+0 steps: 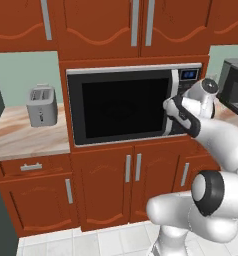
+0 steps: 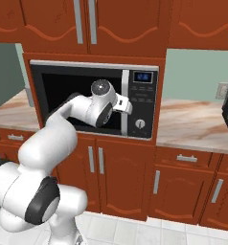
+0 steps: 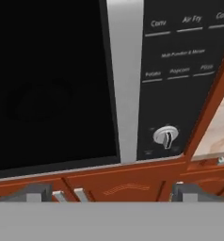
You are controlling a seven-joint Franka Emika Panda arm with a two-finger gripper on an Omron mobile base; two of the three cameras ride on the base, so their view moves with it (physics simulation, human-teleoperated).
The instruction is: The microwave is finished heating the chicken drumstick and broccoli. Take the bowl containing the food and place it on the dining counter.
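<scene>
End effector (image 3: 109,190): two dark fingertips set wide apart, gripping nothing, held close before the microwave's lower right. Wide built-in microwave (image 1: 126,105) with black glass door and silver-grey frame: door closed. Silver knob (image 3: 166,136) on its control panel. Beyond: marbled beige tabletop (image 2: 192,124).

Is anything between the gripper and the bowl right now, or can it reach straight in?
Yes. The microwave door is shut, its black glass standing between the gripper and whatever is inside. The gripper faces the door's right edge near the control panel, fingers apart and holding nothing.
</scene>
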